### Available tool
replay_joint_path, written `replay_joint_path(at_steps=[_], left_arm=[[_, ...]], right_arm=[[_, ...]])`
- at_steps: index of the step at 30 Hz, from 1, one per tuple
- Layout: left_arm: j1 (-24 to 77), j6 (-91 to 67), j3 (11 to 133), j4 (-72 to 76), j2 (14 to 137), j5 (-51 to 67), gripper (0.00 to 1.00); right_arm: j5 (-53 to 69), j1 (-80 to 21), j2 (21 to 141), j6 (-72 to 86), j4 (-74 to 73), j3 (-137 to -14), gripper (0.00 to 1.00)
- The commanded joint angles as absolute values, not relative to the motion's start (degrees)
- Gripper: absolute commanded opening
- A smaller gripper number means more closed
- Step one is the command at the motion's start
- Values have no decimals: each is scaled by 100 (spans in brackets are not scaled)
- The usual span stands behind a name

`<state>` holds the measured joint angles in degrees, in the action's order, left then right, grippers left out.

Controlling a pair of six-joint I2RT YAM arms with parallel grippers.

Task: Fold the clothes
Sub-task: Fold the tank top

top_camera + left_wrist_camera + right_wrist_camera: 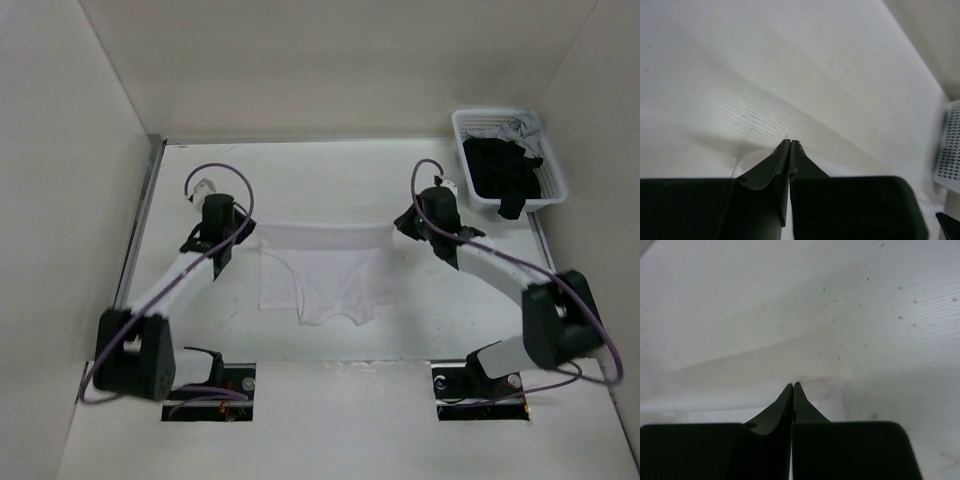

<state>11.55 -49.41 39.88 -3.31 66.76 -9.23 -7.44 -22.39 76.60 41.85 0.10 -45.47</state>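
Note:
The clothes (pixel 322 272), one white thin garment, hang stretched between my two grippers in the top view. The upper edge is pulled taut and the lower part lies on the white table (pixel 330 170). My left gripper (pixel 250 235) pinches the garment's top left corner. My right gripper (pixel 398 228) pinches its top right corner. In the left wrist view the black jaws (pixel 790 142) are pressed together, with a bit of white fabric (pixel 754 156) beside the tips. In the right wrist view the jaws (pixel 793 385) are likewise together, and the cloth (pixel 740 390) runs off to the left.
A white lattice basket (pixel 553 170) with black garments (pixel 505 170) stands at the back right corner; its wall (pixel 952 150) shows at the right edge of the left wrist view. White walls close in the table on the left, back and right.

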Motion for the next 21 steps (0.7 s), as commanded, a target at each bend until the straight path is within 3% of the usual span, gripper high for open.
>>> replay_joint_path(at_steps=[1,5,9,21], left_arm=[[1129,-4931,4858,1185,8038,-940,0],[1015,-4922,5597,1362,8990,-941,0],[1006,-4904,5678,1380,8922,-844,0],[989,-5027,3122,1600,6392,-493,1]], right_arm=[[412,-1833,8830,4227,1257,-5482,0],[536,-1578,9764,4245,1222,-6406,0],[580,-1551,9678,4201,1204,-6452,0],[343,-1577,7429,4474,1767,-3693,0]])
